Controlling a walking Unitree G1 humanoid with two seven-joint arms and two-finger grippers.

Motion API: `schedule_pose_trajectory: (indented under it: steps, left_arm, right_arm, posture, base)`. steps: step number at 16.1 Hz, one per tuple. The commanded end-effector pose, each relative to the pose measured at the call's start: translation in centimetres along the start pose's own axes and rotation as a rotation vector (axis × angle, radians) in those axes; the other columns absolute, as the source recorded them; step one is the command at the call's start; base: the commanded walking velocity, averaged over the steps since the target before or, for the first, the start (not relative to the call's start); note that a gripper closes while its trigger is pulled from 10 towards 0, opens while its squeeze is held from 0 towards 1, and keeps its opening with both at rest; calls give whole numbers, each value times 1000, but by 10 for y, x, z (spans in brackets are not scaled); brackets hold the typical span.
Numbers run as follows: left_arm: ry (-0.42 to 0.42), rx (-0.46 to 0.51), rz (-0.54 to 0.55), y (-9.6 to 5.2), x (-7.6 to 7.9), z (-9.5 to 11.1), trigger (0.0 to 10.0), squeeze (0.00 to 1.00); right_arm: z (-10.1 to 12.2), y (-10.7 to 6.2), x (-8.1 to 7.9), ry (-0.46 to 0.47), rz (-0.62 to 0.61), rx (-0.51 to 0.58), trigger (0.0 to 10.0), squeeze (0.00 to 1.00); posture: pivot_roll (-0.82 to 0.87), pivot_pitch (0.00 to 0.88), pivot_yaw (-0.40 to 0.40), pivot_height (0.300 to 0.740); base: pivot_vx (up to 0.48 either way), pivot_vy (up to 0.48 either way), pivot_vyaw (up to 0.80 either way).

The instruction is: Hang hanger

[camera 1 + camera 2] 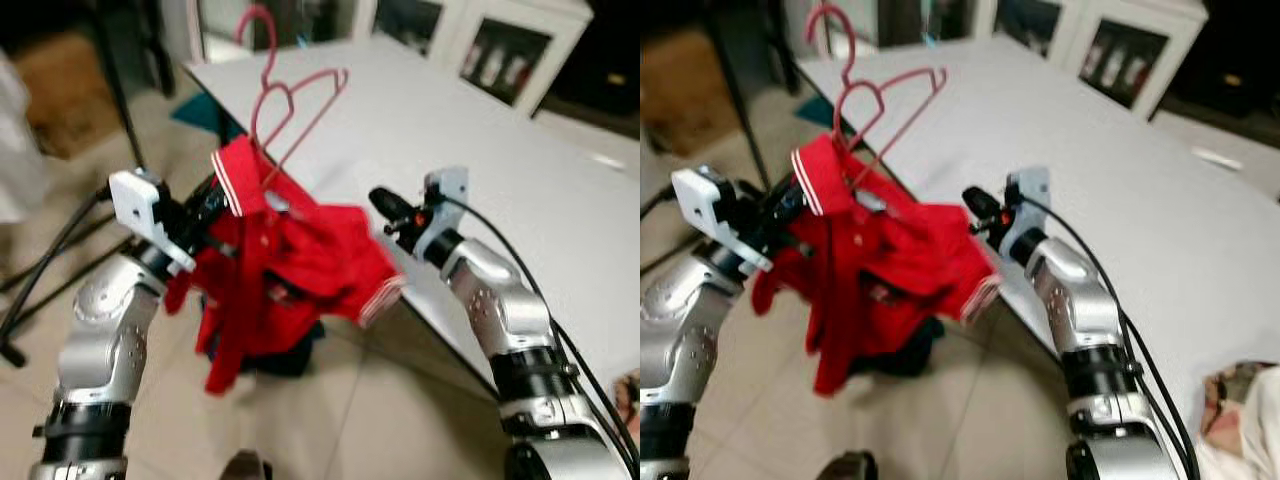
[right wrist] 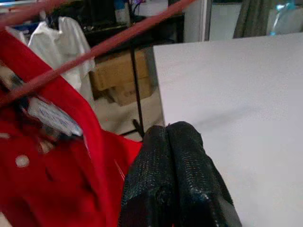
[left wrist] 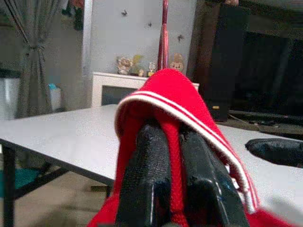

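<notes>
Two silver arms are reaching forward from the lower edge of the head views, over a pale tiled floor (image 1: 360, 420). On the robot's left, the left gripper (image 3: 173, 189) is holding up a red shirt (image 1: 285, 270) with white-striped trim; its black jaws are clenched on a fold of the collar, with red cloth pressed between the two fingers (image 3: 147, 179). Most of the shirt is drooping in a bunched heap between the arms, one end dangling toward the floor.

Rising out of the collar is a pink wire hanger (image 1: 290, 110). Its long axis is running steeply upward and leaning away from the robot, with the hook (image 1: 258, 30) at the very top, pointing up toward the far end of the room. Its lower part is buried in the shirt.

On the robot's right, the right gripper (image 1: 385, 208) is pointing at the shirt from just beside it, its jaws pressed together on nothing.

Behind everything, a long grey bench (image 1: 480, 150) is stretching away to the right. White glass-fronted cabinets (image 1: 500, 50) are standing beyond it.
</notes>
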State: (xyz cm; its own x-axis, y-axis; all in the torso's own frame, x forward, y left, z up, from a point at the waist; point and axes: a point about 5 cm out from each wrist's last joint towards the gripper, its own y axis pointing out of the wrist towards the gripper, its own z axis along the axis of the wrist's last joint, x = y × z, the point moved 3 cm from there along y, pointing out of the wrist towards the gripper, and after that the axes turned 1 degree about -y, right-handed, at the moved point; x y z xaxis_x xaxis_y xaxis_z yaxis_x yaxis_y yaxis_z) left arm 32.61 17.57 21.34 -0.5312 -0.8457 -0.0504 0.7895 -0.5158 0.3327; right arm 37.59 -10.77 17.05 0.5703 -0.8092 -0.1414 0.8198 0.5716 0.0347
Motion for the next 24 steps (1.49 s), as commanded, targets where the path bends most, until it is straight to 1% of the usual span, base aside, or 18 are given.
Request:
schedule_pose_trajectory:
  steps: [1,3,5,6,8,9,10,11,13,15,17,20,22,23,24]
  left_arm:
    - [26,21,-45,6,7,5,10000,0]
    - [38,9,-54,7,5,3,10000,0]
    - [53,3,-74,12,4,2,10000,0]
    - [69,-6,-103,14,5,2,10000,0]
    - [87,-31,-192,17,10,4,10000,0]
    - [94,-56,-261,15,14,5,10000,0]
    - [107,-102,-360,10,18,5,10000,0]
    - [116,-135,-410,6,19,5,10000,0]
    - [125,-186,-483,1,19,5,10000,0]
    - [124,-231,-573,-6,23,7,10000,0]
    - [147,-254,-617,-7,22,12,10000,0]
    - [202,-255,-632,-7,13,29,9961,0]
    - [218,-246,-656,-9,12,43,9725,0]
    - [210,-245,-689,-11,15,49,9529,0]
    - [178,-246,-745,-16,23,55,9333,0]
  right_arm:
    - [-15,-7,6,-3,-27,-60,10000,0]
    - [-23,-5,-8,18,10,-72,10000,0]
    - [-25,-3,-17,35,33,-73,10000,0]
    - [-28,-3,-19,52,38,-80,10000,0]
    - [-37,-5,-26,81,78,-111,10000,0]
    - [-43,-7,-31,89,103,-128,10000,0]
    - [-50,-8,-38,109,131,-148,10000,0]
    - [-53,-8,-41,123,140,-156,10000,0]
    - [-58,-8,-39,128,137,-168,10000,0]
    - [-67,-9,-35,128,125,-191,10000,0]
    - [-80,-15,-28,133,102,-236,10000,0]
    - [-100,-24,-34,146,144,-301,10000,0]
    - [-111,-27,-34,136,133,-324,10000,0]
    - [-111,-26,-32,130,121,-318,10000,0]
    - [-110,-23,-30,125,101,-302,10000,0]
  posture:
    - [164,98,-109,740]
    - [164,96,-105,740]
    - [164,93,-103,740]
    - [162,90,-103,740]
    - [160,86,-103,740]
    - [161,84,-102,740]
    - [162,82,-100,740]
    - [163,81,-98,740]
    - [166,79,-96,740]
    - [169,79,-94,740]
    - [176,81,-94,740]
    - [174,81,-94,740]
    - [174,82,-92,740]
    - [174,82,-92,740]
    - [174,79,-90,740]
  base:
    - [0,0,0]
    - [0,0,0]
    - [0,0,0]
    - [0,0,0]
    - [0,0,0]
    - [0,0,0]
    - [0,0,0]
    - [0,0,0]
    - [0,0,0]
    - [0,0,0]
    - [0,0,0]
    - [0,0,0]
    - [0,0,0]
    - [0,0,0]
    - [0,0,0]
